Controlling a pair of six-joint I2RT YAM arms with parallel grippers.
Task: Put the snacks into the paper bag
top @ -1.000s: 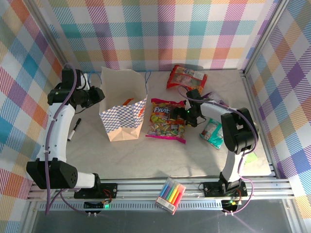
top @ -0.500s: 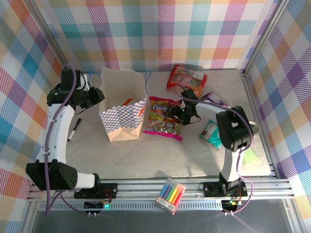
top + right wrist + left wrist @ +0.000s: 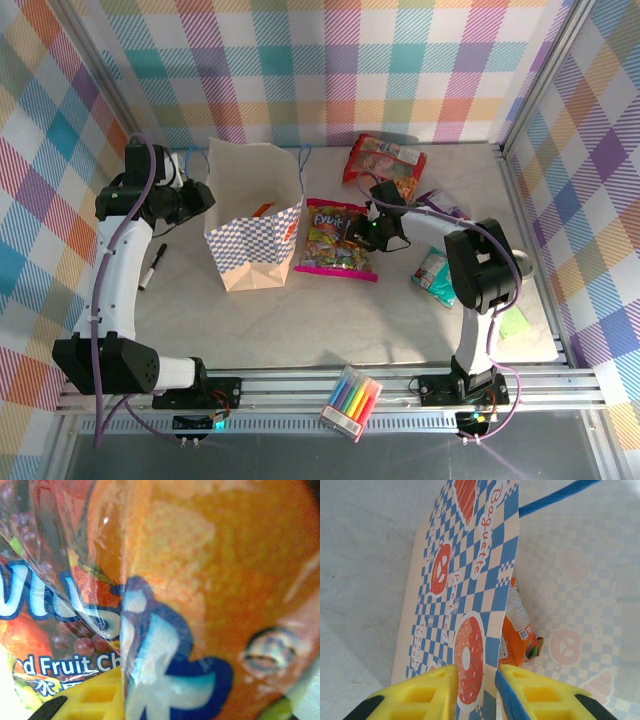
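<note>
The tan paper bag (image 3: 255, 215) stands open at the left of the table. My left gripper (image 3: 203, 196) is part open around its left wall, and the checkered wall (image 3: 465, 595) runs between the yellow fingers (image 3: 425, 692). An orange snack packet (image 3: 517, 630) lies inside the bag. My right gripper (image 3: 372, 229) is shut on the right edge of the pink-edged multicolour candy packet (image 3: 335, 240), just right of the bag. That packet's glossy film (image 3: 210, 580) presses close to the right wrist camera, over one yellow finger (image 3: 95, 700).
A red packet (image 3: 383, 158) lies at the back, a purple one (image 3: 447, 206) behind my right arm, a teal one (image 3: 436, 272) to its right, and a green-yellow one (image 3: 515, 325) near the right rail. A black pen (image 3: 152, 268) lies left of the bag. A marker pack (image 3: 352, 400) sits on the front rail.
My right gripper has drawn the candy packet leftward and back towards the bag, and the packet looks shorter and bunched. The left arm and the bag have held still.
</note>
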